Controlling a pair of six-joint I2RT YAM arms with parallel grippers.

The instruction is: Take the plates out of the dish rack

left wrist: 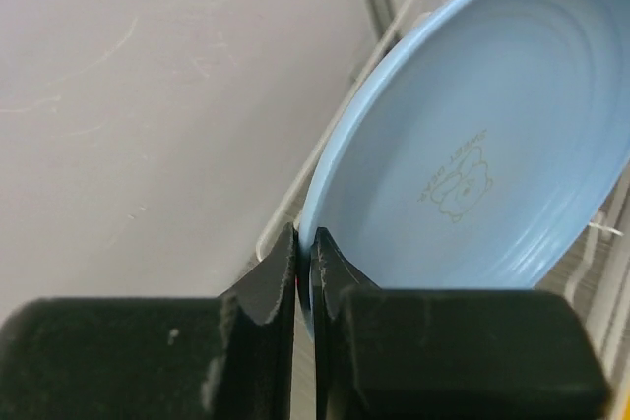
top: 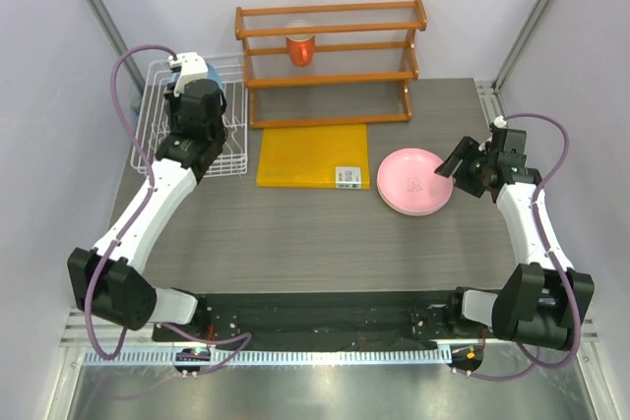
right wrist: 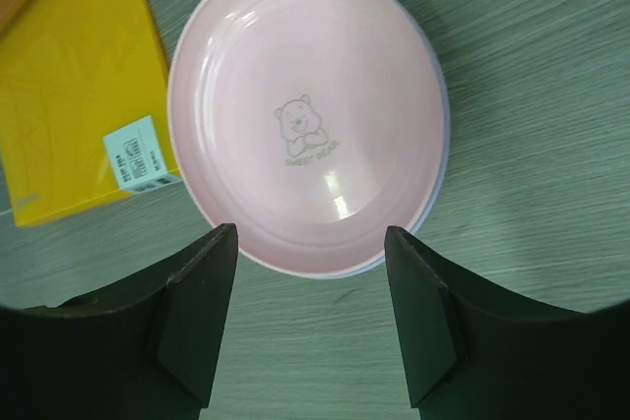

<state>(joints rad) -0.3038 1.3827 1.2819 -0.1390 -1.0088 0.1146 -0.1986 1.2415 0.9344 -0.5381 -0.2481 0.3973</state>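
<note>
— Over at the far left, what has the left end effector [left wrist: 305, 255] got?

— Its fingers are pressed together on the near rim of the light blue plate [left wrist: 492, 145], which is held tilted in the air above the dish rack [top: 156, 145]. White wire shows just behind the plate in the wrist view.

— What could go wrong?

— The hold is a thin pinch at the very rim, so I'd judge the plate could pivot or slip out under its own weight on the way up. If it sags, the rim may catch a prong or the wire wall and drag the light rack along the surface [top: 295, 233].

— And the right end effector [right wrist: 310, 238]?

— Spread wide, gripping nothing, hovering at the right rim of the pink plate [right wrist: 305, 115], which lies flat at the right. A lilac edge [right wrist: 443, 159] peeks from under it, so it tops a stack; I can't make out a peach plate.

— Risk there?

— A blue plate set down off-centre could slide off that smooth stack.

— What do the containers hold?

— The overhead view shows no plate in the rack, though the arm hides part of it. On the orange wooden shelf [top: 330, 76] at the far side stands an orange cup [top: 300, 48]. A yellow mat [top: 313, 154] lies between the rack and the stack.
</note>
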